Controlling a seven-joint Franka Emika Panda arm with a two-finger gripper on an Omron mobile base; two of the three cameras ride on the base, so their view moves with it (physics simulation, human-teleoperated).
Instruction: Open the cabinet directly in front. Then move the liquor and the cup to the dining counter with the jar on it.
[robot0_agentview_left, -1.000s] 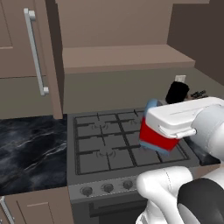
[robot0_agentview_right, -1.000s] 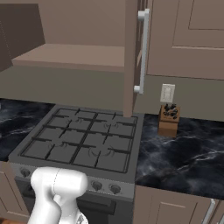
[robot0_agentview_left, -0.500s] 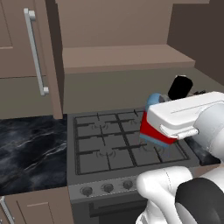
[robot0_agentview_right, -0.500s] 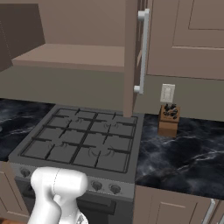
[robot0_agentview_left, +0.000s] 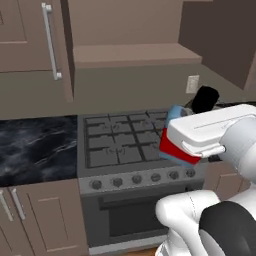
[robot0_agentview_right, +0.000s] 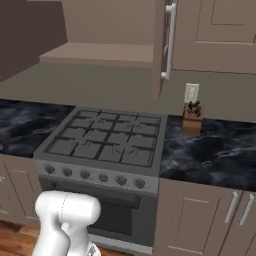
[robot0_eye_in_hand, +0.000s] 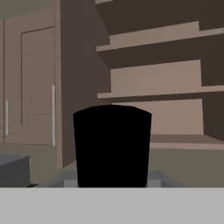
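Observation:
My gripper (robot0_agentview_left: 186, 144) is shut on the liquor (robot0_agentview_left: 174, 150), a pale blue bottle with a red label, held over the stove's right side in the left base view. The white hand covers most of it, and its black cap (robot0_agentview_left: 205, 98) sticks out behind. In the hand view the black cap (robot0_eye_in_hand: 112, 146) stands right in front of the camera. Behind it the cabinet (robot0_eye_in_hand: 166, 87) is open and its shelves are bare. Its doors (robot0_agentview_left: 30, 45) (robot0_agentview_right: 165, 50) hang open on both sides of the stove. The cup and the dining counter are out of view.
A grey gas stove (robot0_agentview_left: 125, 142) stands straight ahead with a black marble worktop (robot0_agentview_left: 35, 150) on either side. A knife block (robot0_agentview_right: 192, 119) and a wall socket (robot0_agentview_right: 191, 92) are right of the stove. Low taupe cabinets (robot0_agentview_right: 205, 215) run below.
The whole scene has shifted as the base draws back from the stove, so more of the oven front shows. The bottle stays in the gripper and its black cap shows more.

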